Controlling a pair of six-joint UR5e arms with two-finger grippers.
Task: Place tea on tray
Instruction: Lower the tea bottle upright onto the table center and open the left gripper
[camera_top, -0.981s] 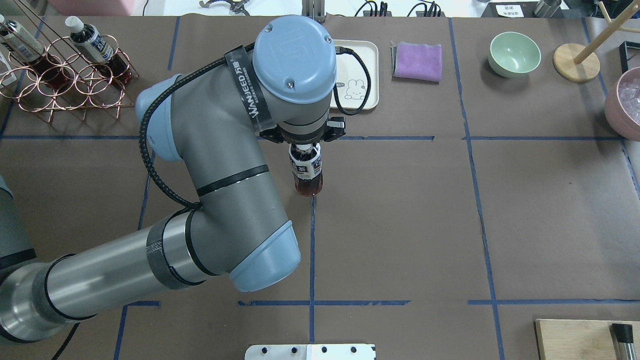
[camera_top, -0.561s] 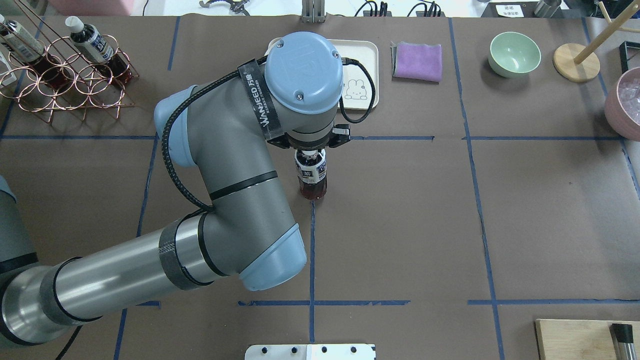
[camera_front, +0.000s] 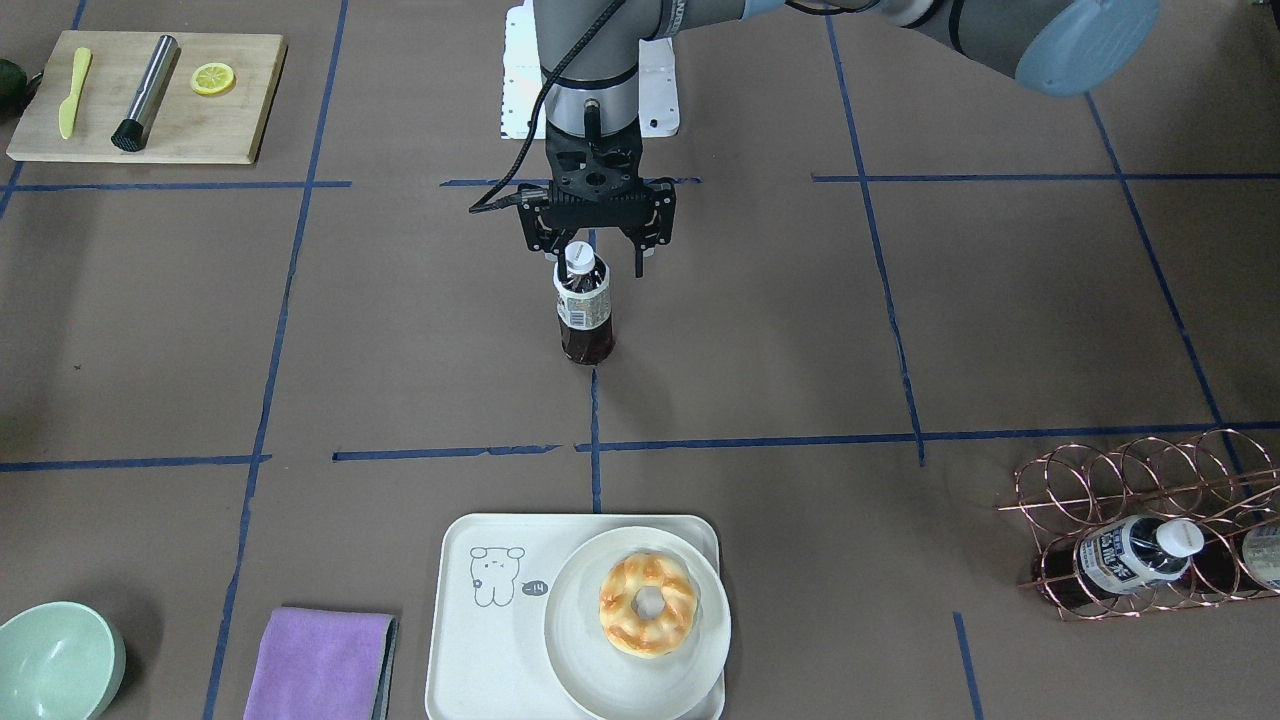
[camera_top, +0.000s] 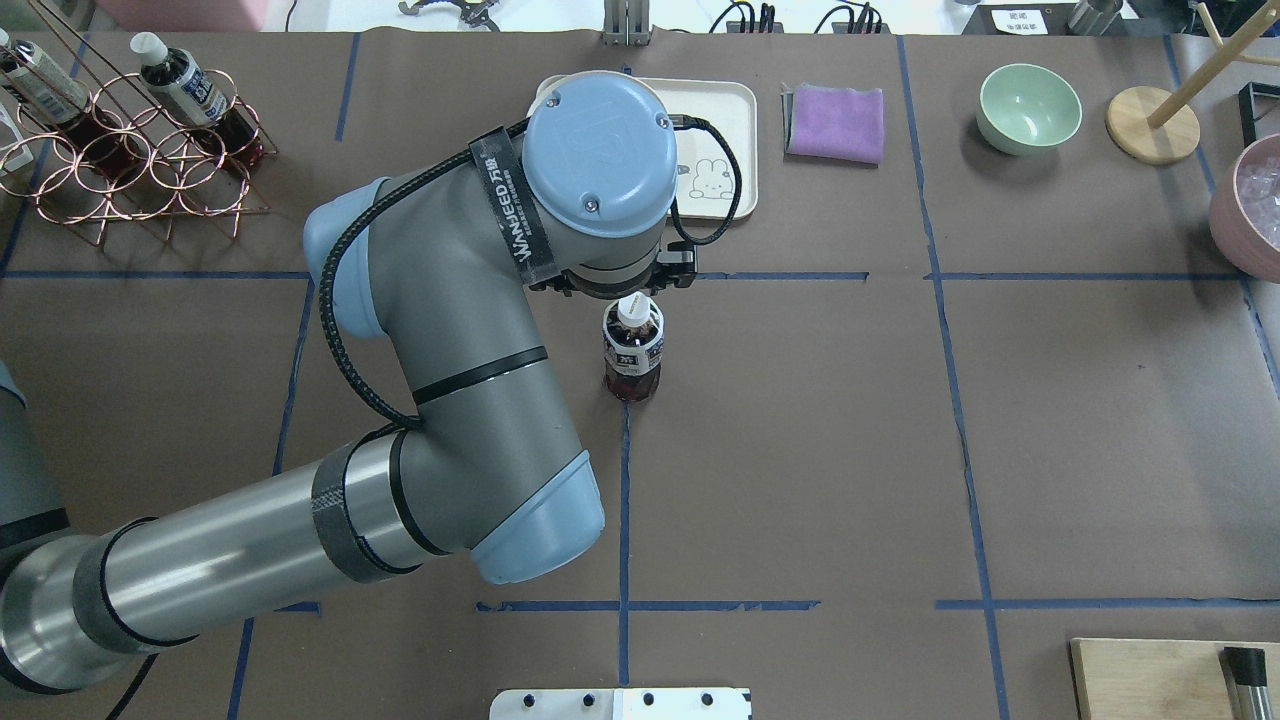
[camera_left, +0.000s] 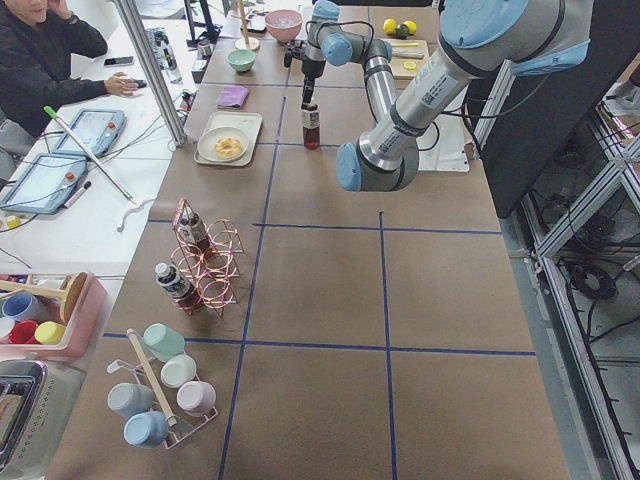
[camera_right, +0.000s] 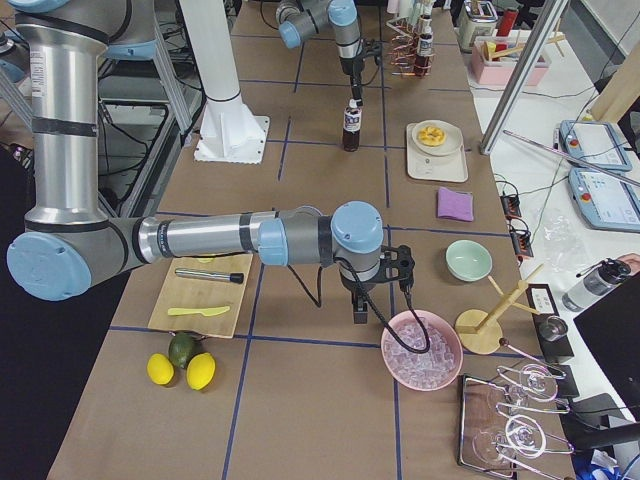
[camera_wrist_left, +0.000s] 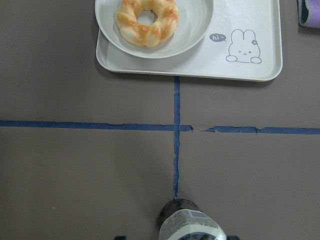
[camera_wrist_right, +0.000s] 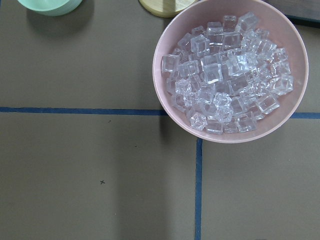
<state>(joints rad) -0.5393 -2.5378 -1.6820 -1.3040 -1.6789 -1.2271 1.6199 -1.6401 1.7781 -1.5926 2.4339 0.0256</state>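
Note:
The tea bottle stands upright on the brown table at a blue tape line, short of the tray; it also shows in the overhead view and at the bottom of the left wrist view. My left gripper is open, its fingers on either side of the white cap without gripping it. The cream tray with the cartoon animal lies beyond the bottle at the far table edge. My right gripper hangs by the pink bowl; I cannot tell whether it is open or shut.
A round white plate with a doughnut fills half the tray. A purple cloth and green bowl lie beside it. A copper rack holds more bottles. A pink bowl of ice sits under the right wrist.
The left gripper, earlier shut on the bottle's neck, has opened and let go. The bottle now stands free and its white cap shows in the overhead view.

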